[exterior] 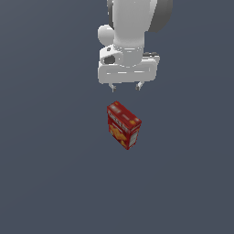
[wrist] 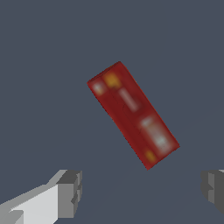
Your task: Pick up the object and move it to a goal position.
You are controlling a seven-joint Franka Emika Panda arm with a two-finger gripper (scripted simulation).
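Note:
The object [exterior: 124, 125] is a small red box with yellow-orange pictures and white print, standing upright on the dark grey floor near the middle of the exterior view, turned at an angle. My gripper [exterior: 126, 86] hangs above and just behind it, apart from it, fingers spread and empty. Seen from the wrist, the object [wrist: 132, 113] shows its narrow red top as a slanted strip, and the two grey fingertips [wrist: 70, 192] stand wide apart with nothing between them.
A plain dark grey floor [exterior: 50, 173] stretches all around the box. No other object shows in either view.

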